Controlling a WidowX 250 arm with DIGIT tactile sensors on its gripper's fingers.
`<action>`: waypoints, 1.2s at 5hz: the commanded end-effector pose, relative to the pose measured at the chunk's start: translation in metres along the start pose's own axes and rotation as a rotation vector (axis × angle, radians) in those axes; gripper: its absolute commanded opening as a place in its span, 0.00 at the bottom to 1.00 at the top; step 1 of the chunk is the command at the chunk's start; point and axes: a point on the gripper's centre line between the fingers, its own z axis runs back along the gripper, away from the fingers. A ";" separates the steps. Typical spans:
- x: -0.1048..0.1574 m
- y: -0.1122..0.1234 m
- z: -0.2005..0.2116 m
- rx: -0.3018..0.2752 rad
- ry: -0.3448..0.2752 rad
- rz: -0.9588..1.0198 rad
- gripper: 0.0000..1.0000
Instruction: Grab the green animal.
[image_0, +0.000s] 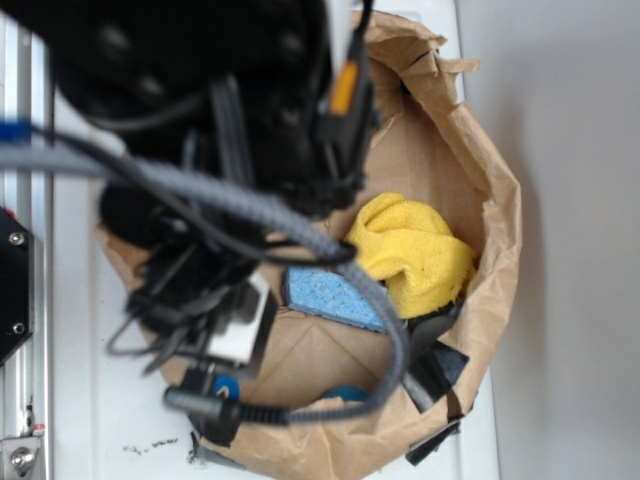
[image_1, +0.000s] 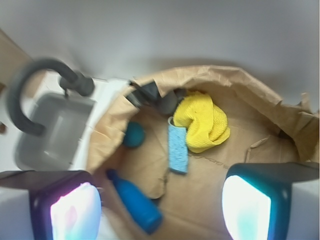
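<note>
Wrist view: the gripper (image_1: 160, 205) hangs above an opened brown paper bag (image_1: 260, 95), fingers (image_1: 75, 210) spread wide apart, grasping nothing. Inside lie a yellow cloth (image_1: 202, 120), touching a blue sponge (image_1: 178, 148), a blue bottle (image_1: 135, 202) and a teal ball (image_1: 134, 134). The green animal cannot be seen in either view.

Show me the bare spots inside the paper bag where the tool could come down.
Inside the paper bag, the widest bare floor lies right of the yellow cloth and blue sponge, toward the far wall. A smaller patch sits between the sponge and the blue bottle. It is crowded around the cloth, sponge, teal ball and dark objects. No green animal shows.
</note>
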 end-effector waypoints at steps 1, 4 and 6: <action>-0.017 0.058 -0.034 0.090 0.083 -0.129 1.00; -0.053 0.068 -0.076 0.218 0.281 -0.187 1.00; -0.068 0.060 -0.083 0.234 0.273 -0.257 1.00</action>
